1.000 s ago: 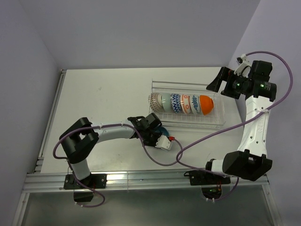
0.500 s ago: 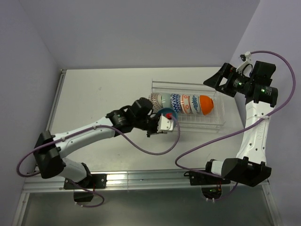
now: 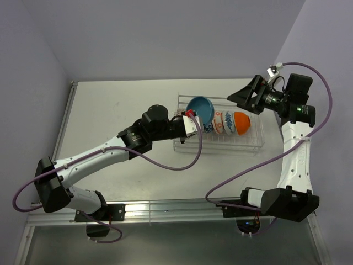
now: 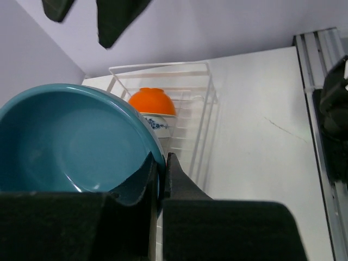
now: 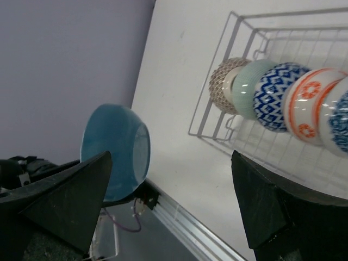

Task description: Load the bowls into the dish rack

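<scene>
My left gripper (image 3: 191, 118) is shut on the rim of a teal blue bowl (image 3: 200, 107), holding it tilted in the air over the left end of the dish rack (image 3: 255, 145). In the left wrist view the pads pinch the teal bowl's (image 4: 70, 141) edge, with an orange bowl (image 4: 152, 101) and a blue-white one (image 4: 159, 125) behind it in the rack (image 4: 209, 97). The right wrist view shows brown-patterned (image 5: 222, 81), pale green (image 5: 248, 81), blue-white (image 5: 277, 87) and orange-white (image 5: 312, 106) bowls standing on edge. My right gripper (image 3: 246, 97) hangs open and empty above the rack's far right end.
A purple cable (image 3: 187, 160) loops from the left arm over the table in front of the rack. Metal rails run along the table's left edge (image 3: 60, 138) and near edge (image 3: 165, 208). Walls close in behind and on both sides.
The left arm stretched out and lifted the teal bowl from the table in front of the rack up over its left end. The right gripper swung slightly left.
</scene>
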